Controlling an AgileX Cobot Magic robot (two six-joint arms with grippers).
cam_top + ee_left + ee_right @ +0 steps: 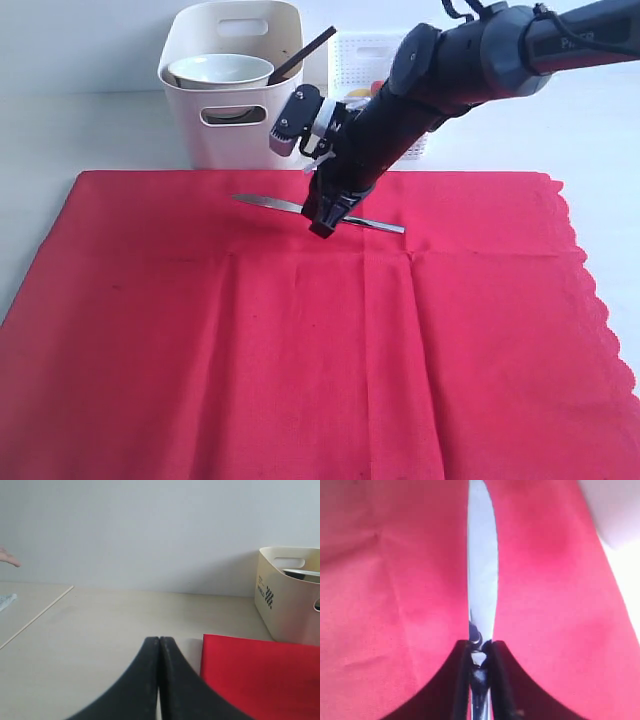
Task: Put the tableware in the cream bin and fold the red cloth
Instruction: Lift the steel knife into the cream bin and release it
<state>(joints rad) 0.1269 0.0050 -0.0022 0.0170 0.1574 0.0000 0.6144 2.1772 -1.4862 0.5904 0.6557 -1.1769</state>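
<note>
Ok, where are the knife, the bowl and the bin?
knife (pixel 266 204), exterior view, on the blade.
bowl (pixel 218 68), exterior view, on its inner side.
bin (pixel 232 148), exterior view, on the front wall.

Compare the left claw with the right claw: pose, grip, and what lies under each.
The left claw is shut on nothing; the right claw is shut on the steel table knife. The left claw points over the beige tabletop, beside the bright red cloth; the right claw is down at that cloth. Both have black fingers.
</note>
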